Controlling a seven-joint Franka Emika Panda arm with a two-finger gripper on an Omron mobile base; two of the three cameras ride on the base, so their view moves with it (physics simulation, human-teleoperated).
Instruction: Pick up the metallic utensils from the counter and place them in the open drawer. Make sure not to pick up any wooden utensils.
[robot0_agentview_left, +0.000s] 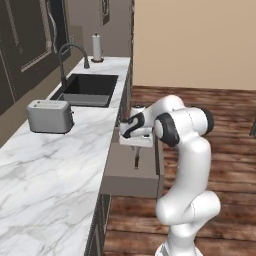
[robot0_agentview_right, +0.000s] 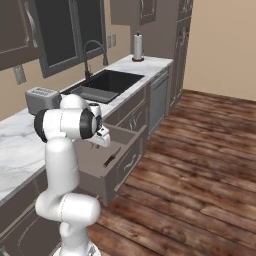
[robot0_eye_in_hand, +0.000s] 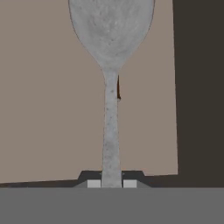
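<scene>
My gripper (robot0_eye_in_hand: 111, 183) is shut on the handle end of a silver-grey metal spoon (robot0_eye_in_hand: 110, 127), one of the metallic utensils. Its bowl points away from the hand, over the grey-brown floor of the open drawer (robot0_eye_in_hand: 48, 109). In the left base view the gripper (robot0_agentview_left: 136, 148) hangs above the drawer (robot0_agentview_left: 122, 172) with the spoon (robot0_agentview_left: 136, 162) held roughly level over it. From the right base view, gripper (robot0_agentview_right: 104, 141) and spoon (robot0_agentview_right: 109, 161) are over the pulled-out drawer (robot0_agentview_right: 122, 167). The counter is in view in both base views.
A marble worktop (robot0_agentview_left: 55, 170) runs along the left with a toaster (robot0_agentview_left: 49, 116), a black sink (robot0_agentview_left: 89, 89), a faucet (robot0_agentview_left: 67, 55) and a paper-towel roll (robot0_agentview_left: 96, 47). Wooden floor (robot0_agentview_right: 190, 165) lies to the right of the cabinets.
</scene>
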